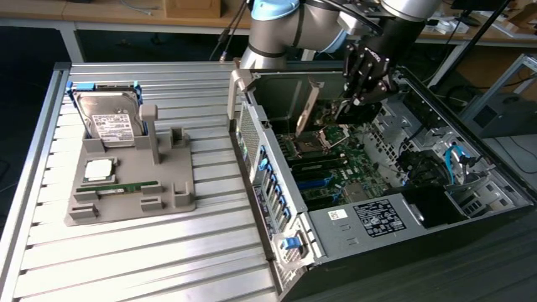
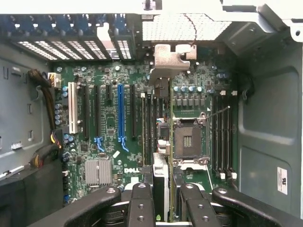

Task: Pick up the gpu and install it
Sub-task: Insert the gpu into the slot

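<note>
Presently the gpu (image 1: 311, 104) is held edge-on between the jaws, which are closed partway onto it. It sits above the green motherboard (image 2: 109, 118) marked DELL, which is housed in the open computer case (image 1: 251, 135). At nine o'clock from the case in the exterior view, a white-labelled hard drive (image 1: 113, 123), a processor (image 1: 99, 168) and a memory stick (image 1: 117, 187) are kept in a grey tray (image 1: 176, 204) on the bench (image 1: 126, 264).

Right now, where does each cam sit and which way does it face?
Exterior view: high beside the table, looking down at the open case and tray; arm and gripper show.
Wrist view: on the wrist, facing into the case at the motherboard; fingers show.
Shared: the gpu clamped in the gripper, the motherboard.
</note>
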`<state>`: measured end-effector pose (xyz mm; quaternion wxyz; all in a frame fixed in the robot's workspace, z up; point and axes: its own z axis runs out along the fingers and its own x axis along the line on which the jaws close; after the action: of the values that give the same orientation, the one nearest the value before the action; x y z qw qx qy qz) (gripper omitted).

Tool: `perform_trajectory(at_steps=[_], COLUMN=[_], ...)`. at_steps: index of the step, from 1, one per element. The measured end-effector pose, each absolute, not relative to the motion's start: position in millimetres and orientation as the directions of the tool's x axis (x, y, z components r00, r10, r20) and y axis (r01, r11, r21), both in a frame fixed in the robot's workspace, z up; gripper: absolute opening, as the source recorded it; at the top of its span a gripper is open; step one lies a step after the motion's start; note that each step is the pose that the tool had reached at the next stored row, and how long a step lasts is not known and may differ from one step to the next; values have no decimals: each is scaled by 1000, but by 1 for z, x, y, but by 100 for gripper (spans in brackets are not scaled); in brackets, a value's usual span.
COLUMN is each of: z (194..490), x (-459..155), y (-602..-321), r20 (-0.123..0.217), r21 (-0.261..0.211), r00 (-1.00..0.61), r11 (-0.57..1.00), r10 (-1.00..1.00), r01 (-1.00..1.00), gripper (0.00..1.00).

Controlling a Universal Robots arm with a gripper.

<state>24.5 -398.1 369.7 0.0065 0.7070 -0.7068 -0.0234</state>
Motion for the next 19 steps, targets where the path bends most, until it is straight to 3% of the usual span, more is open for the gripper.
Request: perform_trajectory(at_steps=[19], z=[369], x=[25], y=[-399], r20=[-24], r21=[42], r00=[70], r11=[-71], r10=[-997], r01=[-997], gripper=[27])
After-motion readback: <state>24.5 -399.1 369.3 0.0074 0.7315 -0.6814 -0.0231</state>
